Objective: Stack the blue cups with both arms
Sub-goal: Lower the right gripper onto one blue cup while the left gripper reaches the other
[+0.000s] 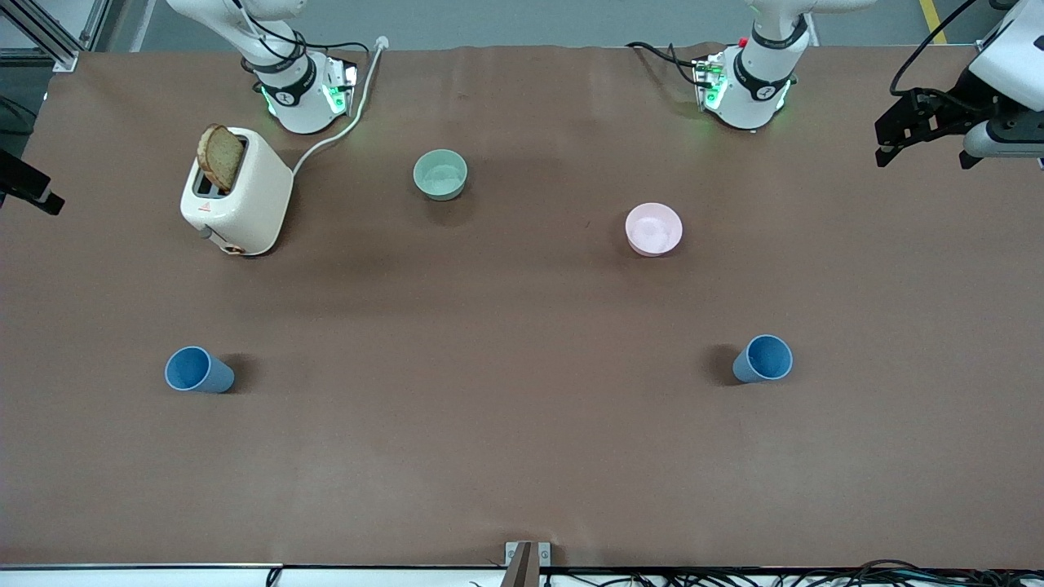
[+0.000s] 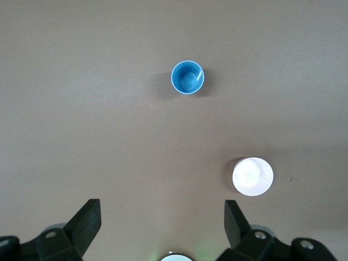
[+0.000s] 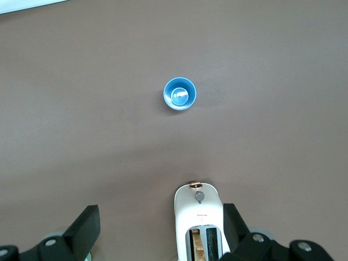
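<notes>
Two blue cups stand upright on the brown table, both near the front camera. One cup (image 1: 198, 370) is toward the right arm's end and shows in the right wrist view (image 3: 180, 94). The other cup (image 1: 763, 359) is toward the left arm's end and shows in the left wrist view (image 2: 188, 77). My left gripper (image 1: 926, 155) is open and empty, high over the left arm's end of the table (image 2: 162, 209). My right gripper (image 1: 28, 191) is open and empty, high over the toaster (image 3: 160, 213). Both grippers are well apart from the cups.
A white toaster (image 1: 241, 204) with a slice of bread stands near the right arm's base, its cable running to the table's edge. It also shows in the right wrist view (image 3: 198, 217). A pale green bowl (image 1: 440, 174) and a pink bowl (image 1: 653, 229) sit mid-table.
</notes>
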Robot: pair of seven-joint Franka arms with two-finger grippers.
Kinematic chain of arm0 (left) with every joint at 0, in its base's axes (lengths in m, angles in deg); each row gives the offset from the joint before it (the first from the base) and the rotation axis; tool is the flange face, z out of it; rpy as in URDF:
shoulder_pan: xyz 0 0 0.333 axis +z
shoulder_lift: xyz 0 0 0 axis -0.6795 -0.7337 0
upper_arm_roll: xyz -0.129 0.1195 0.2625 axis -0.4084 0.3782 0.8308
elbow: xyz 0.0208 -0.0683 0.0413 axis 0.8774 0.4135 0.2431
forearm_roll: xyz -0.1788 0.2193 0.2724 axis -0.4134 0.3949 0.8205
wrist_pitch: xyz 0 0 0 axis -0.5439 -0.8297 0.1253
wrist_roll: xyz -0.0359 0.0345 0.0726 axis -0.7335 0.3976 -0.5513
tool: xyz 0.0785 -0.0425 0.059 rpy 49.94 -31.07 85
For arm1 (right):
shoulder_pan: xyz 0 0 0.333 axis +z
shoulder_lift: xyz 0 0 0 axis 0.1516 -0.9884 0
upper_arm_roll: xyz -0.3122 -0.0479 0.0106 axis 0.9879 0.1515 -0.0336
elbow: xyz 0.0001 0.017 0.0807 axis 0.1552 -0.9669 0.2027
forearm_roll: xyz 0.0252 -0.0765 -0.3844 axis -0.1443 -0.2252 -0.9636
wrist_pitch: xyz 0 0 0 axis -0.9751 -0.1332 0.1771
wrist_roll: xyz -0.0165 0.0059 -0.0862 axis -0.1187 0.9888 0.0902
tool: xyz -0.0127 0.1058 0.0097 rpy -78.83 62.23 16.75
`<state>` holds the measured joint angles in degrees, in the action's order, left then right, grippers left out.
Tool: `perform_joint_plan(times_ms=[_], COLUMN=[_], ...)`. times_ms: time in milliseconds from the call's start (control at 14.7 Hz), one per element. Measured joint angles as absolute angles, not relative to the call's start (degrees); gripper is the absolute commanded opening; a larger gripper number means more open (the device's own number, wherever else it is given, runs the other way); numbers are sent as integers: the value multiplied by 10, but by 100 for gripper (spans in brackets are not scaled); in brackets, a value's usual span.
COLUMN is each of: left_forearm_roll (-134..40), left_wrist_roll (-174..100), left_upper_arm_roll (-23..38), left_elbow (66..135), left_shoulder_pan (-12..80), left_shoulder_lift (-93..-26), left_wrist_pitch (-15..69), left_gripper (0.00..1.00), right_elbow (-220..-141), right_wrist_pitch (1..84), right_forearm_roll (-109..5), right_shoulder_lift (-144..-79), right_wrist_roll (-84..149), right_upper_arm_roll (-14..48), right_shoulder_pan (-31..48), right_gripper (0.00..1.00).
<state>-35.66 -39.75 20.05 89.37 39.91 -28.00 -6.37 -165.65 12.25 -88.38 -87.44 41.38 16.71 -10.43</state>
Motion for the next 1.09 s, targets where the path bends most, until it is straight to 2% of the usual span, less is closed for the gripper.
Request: perform_joint_plan(times_ms=[340, 543, 815, 951, 1086], left_forearm_roll=[-365, -366, -366, -363, -351], left_wrist_roll=[-398, -398, -398, -398, -398], left_upper_arm_roll=[201, 201, 205, 206, 206], left_elbow=[893, 881, 874, 874, 875], left_shoulder_pan=[399, 400, 404, 410, 417], left_shoulder_lift=[-287, -326, -410, -451, -490], left_wrist_pitch=[-64, -48, 54, 95, 133], left_gripper=[100, 100, 100, 100, 100], right_elbow=[-1656, -1656, -1657, -1659, -1671], right_wrist_pitch=[122, 122, 123, 131, 171], right_forearm_roll=[-884, -884, -883, -883, -883], right_shoulder_lift=[-875, -875, -884, -908, -948], right_wrist_roll=[414, 414, 406, 390, 359], right_upper_arm_roll=[167, 167, 166, 166, 168], right_shoulder_pan=[-104, -104, -102, -102, -109], right_gripper=[100, 100, 100, 100, 100])
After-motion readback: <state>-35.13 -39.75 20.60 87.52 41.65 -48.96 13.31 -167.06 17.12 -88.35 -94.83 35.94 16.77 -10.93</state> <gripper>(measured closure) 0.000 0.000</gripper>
